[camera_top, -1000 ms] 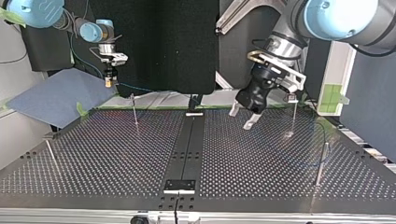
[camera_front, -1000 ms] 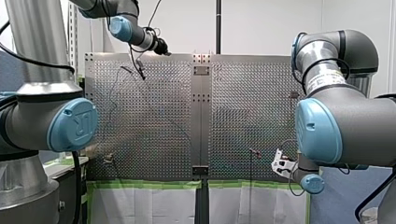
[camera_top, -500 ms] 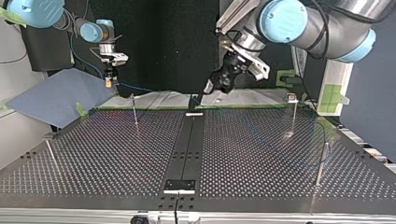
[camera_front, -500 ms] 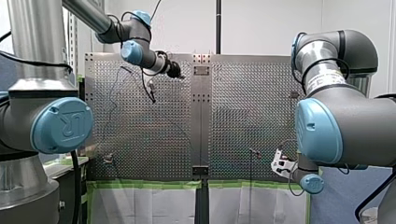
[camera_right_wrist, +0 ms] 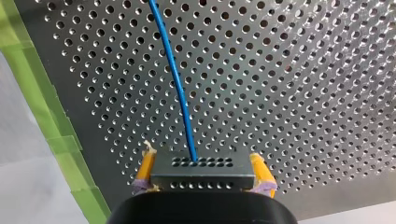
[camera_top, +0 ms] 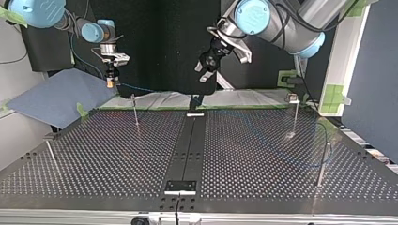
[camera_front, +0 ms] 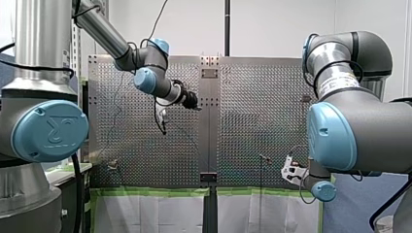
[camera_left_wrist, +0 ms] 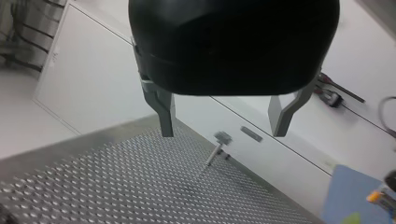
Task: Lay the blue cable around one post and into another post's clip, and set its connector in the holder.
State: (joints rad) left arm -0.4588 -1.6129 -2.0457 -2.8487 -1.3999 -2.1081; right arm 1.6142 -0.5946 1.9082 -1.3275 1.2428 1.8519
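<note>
My right gripper (camera_right_wrist: 201,184) is shut on a grey connector block (camera_right_wrist: 201,173), its yellow pads on either side. The blue cable (camera_right_wrist: 175,79) runs out of the block over the perforated table (camera_right_wrist: 303,93). In the top view my right gripper (camera_top: 110,80) hangs at the far left edge, and the cable (camera_top: 136,88) trails from it toward a thin post (camera_top: 135,111). My left gripper (camera_top: 202,72) is open and empty, raised above the far middle of the table. Its metal fingers (camera_left_wrist: 163,114) stand wide apart, with a clip-topped post (camera_left_wrist: 212,156) ahead of them.
More thin posts stand at the top view's right (camera_top: 294,115), near right (camera_top: 322,164) and near left (camera_top: 50,152). A dark centre strip carries small brackets (camera_top: 179,186). A blue sheet (camera_top: 56,96) lies off the table's far left corner. Green tape (camera_right_wrist: 42,93) lines that edge.
My left arm has moved down at the top view's right and swung toward the far middle, its gripper open throughout. My right arm has stayed still with the connector.
</note>
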